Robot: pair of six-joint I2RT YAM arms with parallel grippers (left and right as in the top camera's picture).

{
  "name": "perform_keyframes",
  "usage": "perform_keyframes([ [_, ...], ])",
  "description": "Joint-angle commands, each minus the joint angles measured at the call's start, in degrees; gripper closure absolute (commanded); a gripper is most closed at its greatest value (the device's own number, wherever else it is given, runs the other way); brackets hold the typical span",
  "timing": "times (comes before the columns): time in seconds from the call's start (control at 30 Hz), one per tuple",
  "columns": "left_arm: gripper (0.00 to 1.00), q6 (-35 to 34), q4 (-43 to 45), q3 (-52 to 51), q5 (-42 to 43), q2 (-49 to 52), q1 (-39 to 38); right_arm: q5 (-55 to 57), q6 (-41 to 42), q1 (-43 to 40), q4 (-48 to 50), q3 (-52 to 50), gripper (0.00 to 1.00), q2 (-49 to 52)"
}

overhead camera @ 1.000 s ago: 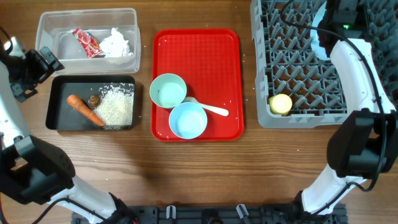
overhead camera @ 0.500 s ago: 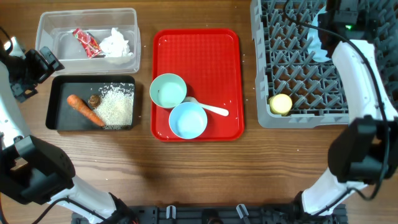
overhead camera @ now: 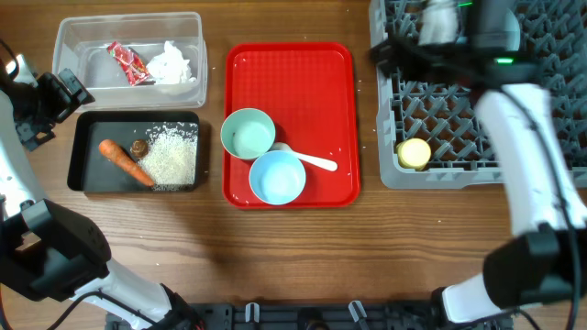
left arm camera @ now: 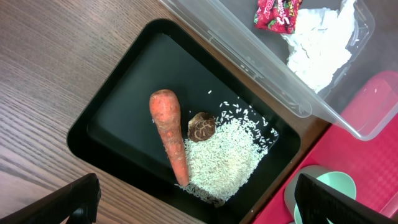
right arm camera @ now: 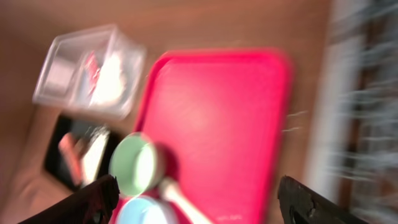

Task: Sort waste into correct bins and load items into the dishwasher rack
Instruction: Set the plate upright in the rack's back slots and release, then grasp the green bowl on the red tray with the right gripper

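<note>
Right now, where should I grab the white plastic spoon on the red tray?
I'd take the white plastic spoon by its free end over the bare red tray, from above, gripping across the thin stem. Its other end is tucked against the pale-green bowl and the light-blue bowl.

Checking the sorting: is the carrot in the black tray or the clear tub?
In the black tray: the carrot lies on its floor beside the rice.
</note>
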Motion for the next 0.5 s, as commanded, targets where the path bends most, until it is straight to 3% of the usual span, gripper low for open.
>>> perform_keyframes([
  [0.0, 0.00, -0.09, 0.00, 0.37, -0.13, -1.79, 0.00, 1.07, 7.21, 10.75, 3.41, -1.81, 0.16, 5.70],
  [0.2, 0.00, -0.09, 0.00, 0.37, -0.11, -1.79, 0.00, 18.05, 15.26, 25.46, 13.03, -1.79, 0.23, 16.85],
  [0.4, 0.00, -0.09, 0.00, 0.37, -0.11, -1.79, 0.00, 20.06, 15.52, 28.52, 14.16, -1.79, 0.30, 25.11],
  [0.47, 0.00, -0.09, 0.00, 0.37, -0.13, -1.79, 0.00, 19.85, 15.69, 28.55, 15.54, -1.79, 0.38, 26.43],
])
